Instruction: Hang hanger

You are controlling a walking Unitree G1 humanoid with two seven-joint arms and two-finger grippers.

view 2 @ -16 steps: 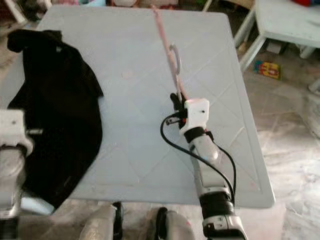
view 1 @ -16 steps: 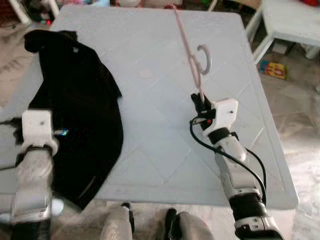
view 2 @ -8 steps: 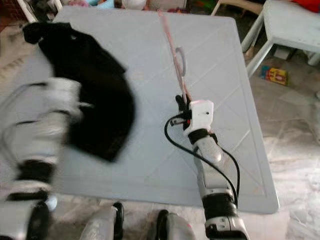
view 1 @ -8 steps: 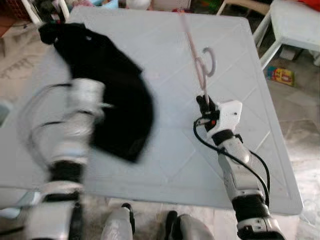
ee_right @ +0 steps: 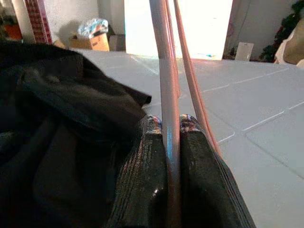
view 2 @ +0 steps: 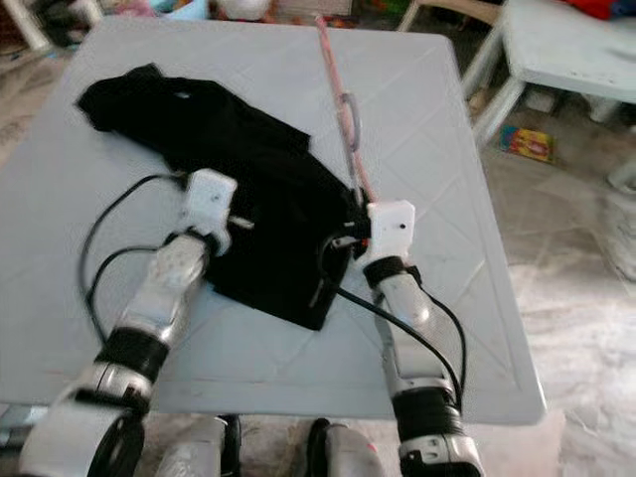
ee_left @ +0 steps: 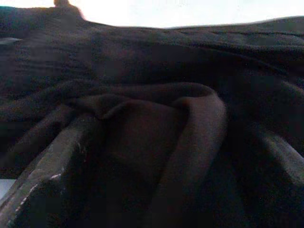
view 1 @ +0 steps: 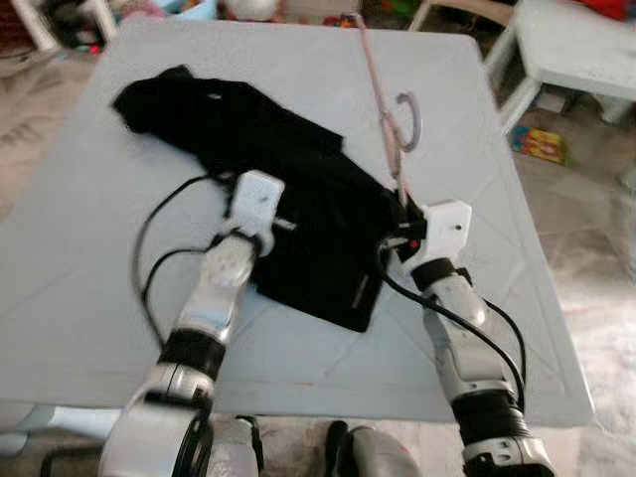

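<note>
Both eye views look steeply down from the head onto the same pale counter (view 1: 298, 60), the two arms reaching in from below. The left wrist camera sits pressed close against dark cloth (ee_left: 152, 142). The right wrist camera looks low along the right pincer (ee_right: 172, 124) across the counter.

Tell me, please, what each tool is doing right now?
Left tool: buried in the black garment; open or closed cannot be told.
Right tool: closed on the pink hanger.
</note>
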